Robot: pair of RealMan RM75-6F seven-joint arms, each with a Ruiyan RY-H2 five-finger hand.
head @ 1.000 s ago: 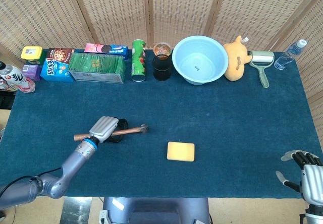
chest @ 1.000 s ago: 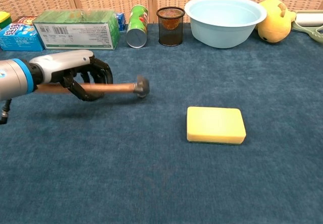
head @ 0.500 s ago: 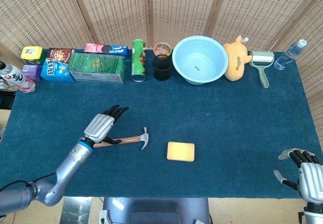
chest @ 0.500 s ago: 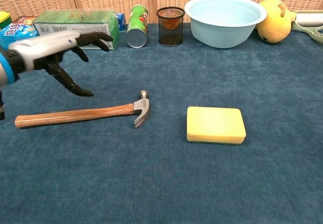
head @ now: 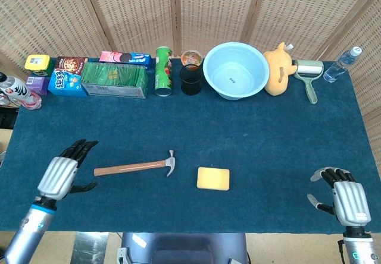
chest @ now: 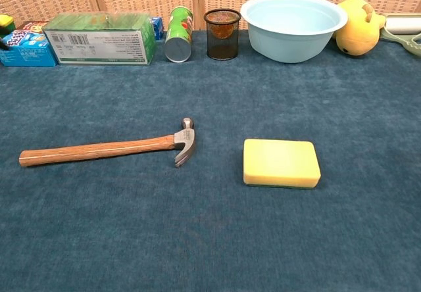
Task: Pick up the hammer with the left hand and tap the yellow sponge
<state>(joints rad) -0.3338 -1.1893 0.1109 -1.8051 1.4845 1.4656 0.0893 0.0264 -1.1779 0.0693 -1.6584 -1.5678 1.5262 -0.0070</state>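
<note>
The hammer (head: 136, 167) lies on the bench (head: 256, 145), just left of the yellow sponge (head: 213, 178), let go a moment ago; the left robot hand (head: 61, 174) has withdrawn, fingers spread and empty, suggesting the tap is over or abandoned.

Both hands held empty at the near edge
The left hand (head: 59, 175) is spread open; the right hand (head: 344, 197) is loosely opened, nothing grasped.

Both the left hand (head: 59, 176) and right hand (head: 347, 200) have ribbed silver backs and black fingers; only the left wrist is blue-ringed.
</note>
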